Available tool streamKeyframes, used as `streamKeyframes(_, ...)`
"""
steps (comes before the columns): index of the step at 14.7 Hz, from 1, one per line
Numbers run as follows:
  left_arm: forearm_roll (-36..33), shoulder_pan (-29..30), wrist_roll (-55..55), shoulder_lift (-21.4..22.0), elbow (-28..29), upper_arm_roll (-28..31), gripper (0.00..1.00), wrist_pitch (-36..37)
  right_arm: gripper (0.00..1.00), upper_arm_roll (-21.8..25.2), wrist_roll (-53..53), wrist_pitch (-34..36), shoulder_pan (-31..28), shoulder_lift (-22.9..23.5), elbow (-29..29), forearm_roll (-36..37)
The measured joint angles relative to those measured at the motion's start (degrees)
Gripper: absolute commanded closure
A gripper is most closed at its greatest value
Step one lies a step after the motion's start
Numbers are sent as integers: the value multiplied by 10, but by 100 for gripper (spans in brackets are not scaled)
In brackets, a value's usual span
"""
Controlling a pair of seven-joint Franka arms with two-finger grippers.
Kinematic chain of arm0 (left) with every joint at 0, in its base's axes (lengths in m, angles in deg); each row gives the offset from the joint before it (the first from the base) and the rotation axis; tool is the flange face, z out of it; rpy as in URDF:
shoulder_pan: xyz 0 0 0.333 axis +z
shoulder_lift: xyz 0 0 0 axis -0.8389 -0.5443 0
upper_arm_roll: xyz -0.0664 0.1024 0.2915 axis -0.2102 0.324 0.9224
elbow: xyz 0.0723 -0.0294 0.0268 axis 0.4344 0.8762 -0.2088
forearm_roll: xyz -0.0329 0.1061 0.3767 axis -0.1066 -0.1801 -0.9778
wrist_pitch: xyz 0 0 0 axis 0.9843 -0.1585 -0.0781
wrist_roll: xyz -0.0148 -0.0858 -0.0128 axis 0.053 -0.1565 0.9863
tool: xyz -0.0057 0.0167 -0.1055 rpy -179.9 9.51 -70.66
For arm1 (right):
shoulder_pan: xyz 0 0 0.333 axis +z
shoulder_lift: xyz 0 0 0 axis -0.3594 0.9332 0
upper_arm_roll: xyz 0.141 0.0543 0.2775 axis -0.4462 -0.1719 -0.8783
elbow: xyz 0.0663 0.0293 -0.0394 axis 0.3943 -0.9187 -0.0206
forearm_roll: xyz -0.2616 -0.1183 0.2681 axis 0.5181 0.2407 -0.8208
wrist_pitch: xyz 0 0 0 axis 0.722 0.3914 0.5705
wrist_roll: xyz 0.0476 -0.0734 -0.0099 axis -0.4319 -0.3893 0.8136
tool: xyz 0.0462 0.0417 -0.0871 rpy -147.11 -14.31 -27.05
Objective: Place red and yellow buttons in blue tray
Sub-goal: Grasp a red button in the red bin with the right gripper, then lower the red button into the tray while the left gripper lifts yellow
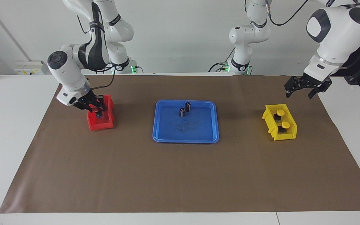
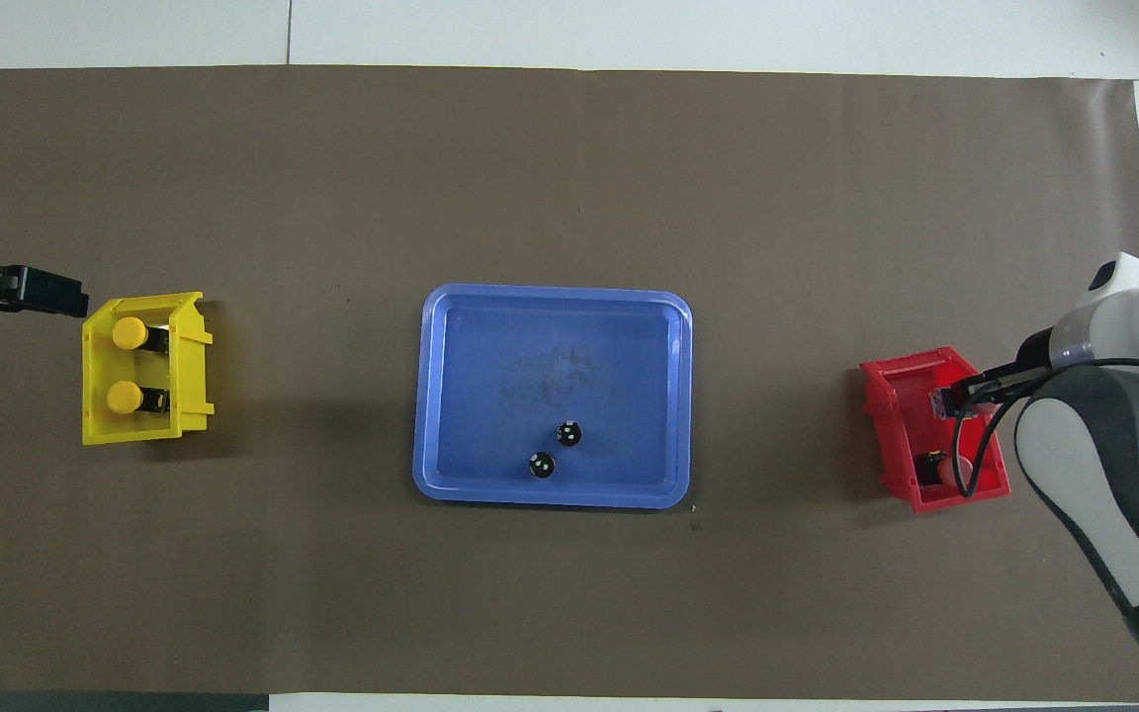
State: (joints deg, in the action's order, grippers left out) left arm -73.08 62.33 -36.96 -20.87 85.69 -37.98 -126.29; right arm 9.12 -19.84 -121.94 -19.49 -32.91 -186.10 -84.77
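Observation:
My right gripper hangs just above the red bin, shut on a red button whose black-and-silver base sticks out toward the tray. A second red button lies in the bin's end nearer the robots. Two yellow buttons stand in the yellow bin. The blue tray lies mid-table between the bins. My left gripper hovers open over the mat beside the yellow bin, holding nothing.
Two dark capless cylinders stand in the tray's half nearer the robots. A brown mat covers the table, with white table edge around it.

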Motion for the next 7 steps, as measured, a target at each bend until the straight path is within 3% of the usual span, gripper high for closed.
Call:
streamKeyframes(4, 0, 21, -1, -37, 51, 1, 24, -101, 73, -10, -28, 110, 30, 34, 144, 0)
streamKeyframes(7, 0, 21, 2, -76, 55, 1, 28, -143, 73, -16, -185, 139, 134, 83, 248, -7)
